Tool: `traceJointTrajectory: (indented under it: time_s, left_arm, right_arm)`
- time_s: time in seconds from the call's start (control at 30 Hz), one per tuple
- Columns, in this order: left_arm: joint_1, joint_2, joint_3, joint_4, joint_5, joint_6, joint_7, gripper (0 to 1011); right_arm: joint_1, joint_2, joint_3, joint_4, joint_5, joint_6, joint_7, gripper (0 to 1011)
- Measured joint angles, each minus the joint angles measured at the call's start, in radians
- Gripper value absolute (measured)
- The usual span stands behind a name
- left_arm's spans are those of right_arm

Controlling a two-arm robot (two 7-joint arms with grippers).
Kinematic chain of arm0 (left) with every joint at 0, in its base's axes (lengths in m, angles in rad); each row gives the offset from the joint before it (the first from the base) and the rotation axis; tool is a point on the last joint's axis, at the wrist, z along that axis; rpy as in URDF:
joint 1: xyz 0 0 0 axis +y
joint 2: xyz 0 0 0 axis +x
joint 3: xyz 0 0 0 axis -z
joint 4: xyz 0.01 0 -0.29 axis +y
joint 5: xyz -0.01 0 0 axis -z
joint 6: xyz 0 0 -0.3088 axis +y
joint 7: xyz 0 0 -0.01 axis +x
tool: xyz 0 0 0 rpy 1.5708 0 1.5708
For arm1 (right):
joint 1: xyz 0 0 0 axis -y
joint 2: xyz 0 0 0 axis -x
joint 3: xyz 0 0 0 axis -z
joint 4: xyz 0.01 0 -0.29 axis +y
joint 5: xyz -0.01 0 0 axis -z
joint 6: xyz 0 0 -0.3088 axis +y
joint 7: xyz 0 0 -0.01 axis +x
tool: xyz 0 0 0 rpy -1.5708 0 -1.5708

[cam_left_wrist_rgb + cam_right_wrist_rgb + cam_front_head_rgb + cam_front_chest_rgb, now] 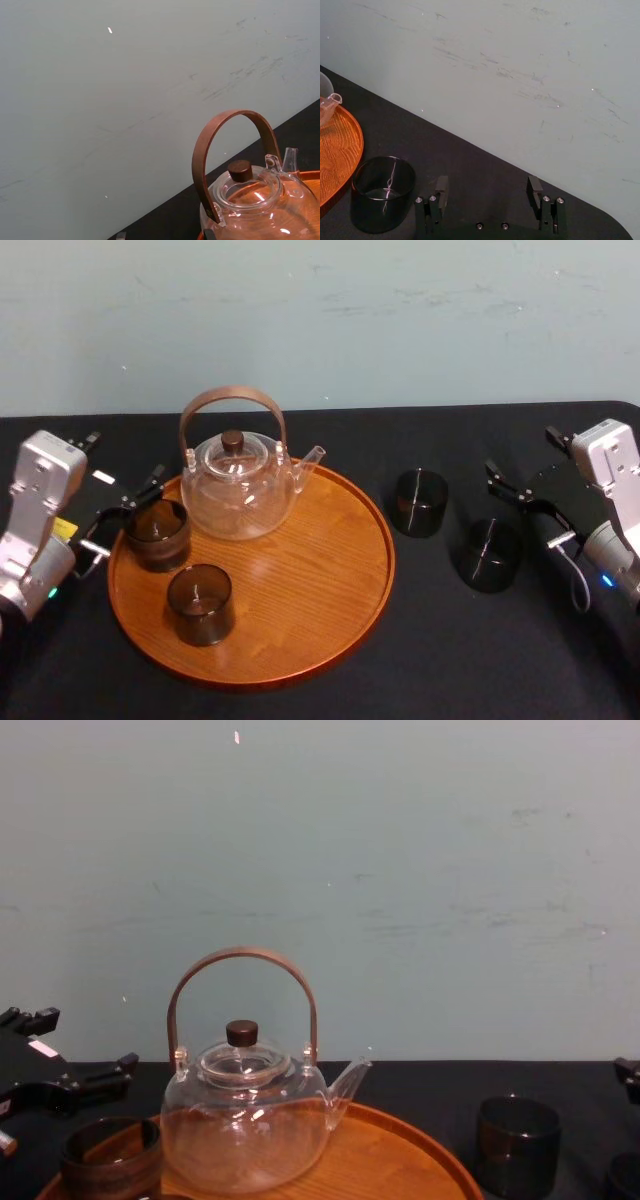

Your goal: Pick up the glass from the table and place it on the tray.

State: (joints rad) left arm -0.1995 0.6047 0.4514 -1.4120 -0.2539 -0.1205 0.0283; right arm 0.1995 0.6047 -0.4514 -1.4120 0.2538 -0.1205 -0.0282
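Two dark glasses stand on the black table (300, 690), R of the tray (300, 580): far glass (418, 502) near the tray rim, near glass (488, 553) just beside it, twd the R arm. Two more are on the tray: rim glass (157, 533) at its L edge, front glass (199, 603) nearer the robot, w/ a teapot (238, 485) behind. Left gripper (125, 515) sits at the rim glass, fingers spread; can't tell if touching. Right gripper (487, 182) is low over the table by the near glass, fingers wide apart, holding nothing.
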Motion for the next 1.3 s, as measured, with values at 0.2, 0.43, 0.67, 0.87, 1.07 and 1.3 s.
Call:
traceJointTrajectory:
  time_s: [0.2, 0.43, 0.67, 0.87, 1.07, 1.3]
  left_arm:
    - [0.000, 0.000, 0.000, 0.000, 0.000, 0.000, 0.000, 1001]
    - [0.000, 0.000, 0.000, 0.000, 0.000, 0.000, 0.000, 1001]
    - [0.000, 0.000, 0.000, 0.000, 0.000, 0.000, 0.000, 1001]
    - [0.000, 0.000, 0.000, 0.000, 0.000, 0.000, 0.000, 1001]
    - [0.000, 0.000, 0.000, 0.000, 0.000, 0.000, 0.000, 1001]
    - [0.000, 0.000, 0.000, 0.000, 0.000, 0.000, 0.000, 1001]
  right_arm:
    - [0.000, 0.000, 0.000, 0.000, 0.000, 0.000, 0.000, 1002]
    - [0.000, 0.000, 0.000, 0.000, 0.000, 0.000, 0.000, 1002]
    - [0.000, 0.000, 0.000, 0.000, 0.000, 0.000, 0.000, 1002]
    - [0.000, 0.000, 0.000, 0.000, 0.000, 0.000, 0.000, 1002]
    - [0.000, 0.000, 0.000, 0.000, 0.000, 0.000, 0.000, 1003]
    - [0.000, 0.000, 0.000, 0.000, 0.000, 0.000, 0.000, 1002]
